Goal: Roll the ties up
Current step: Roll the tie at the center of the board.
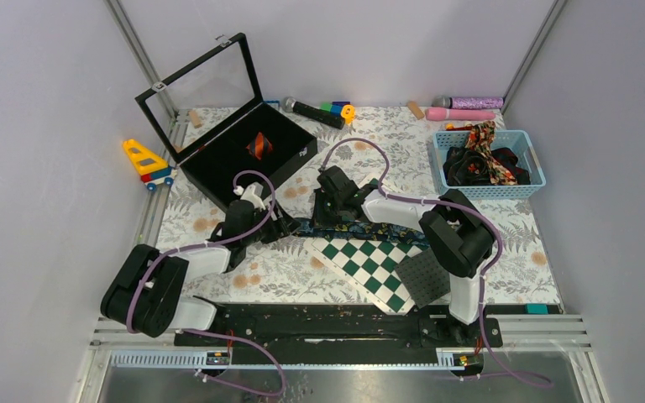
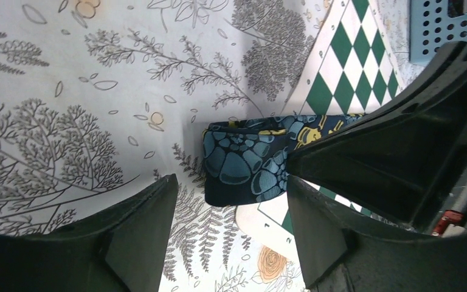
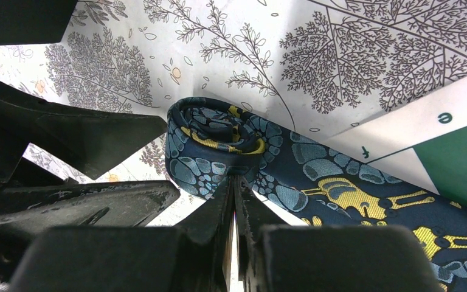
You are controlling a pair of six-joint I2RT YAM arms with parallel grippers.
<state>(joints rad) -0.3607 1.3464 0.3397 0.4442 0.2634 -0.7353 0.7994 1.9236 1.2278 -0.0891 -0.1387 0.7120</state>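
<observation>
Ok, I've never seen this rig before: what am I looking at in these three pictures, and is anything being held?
The wide picture comes from a fixed camera above and behind two robot arms, the left arm and the right arm, bolted side by side at the near edge. The other two come from a camera on each wrist; the black wedges there are gripper fingers. On the flowered cloth lie a blue patterned tie, partly over a green-and-white board, an open black box holding a rolled striped tie, and a blue basket of more ties. The right gripper is shut, seemingly pinching the tie's coiled end. The left gripper is open, facing that coil.
</observation>
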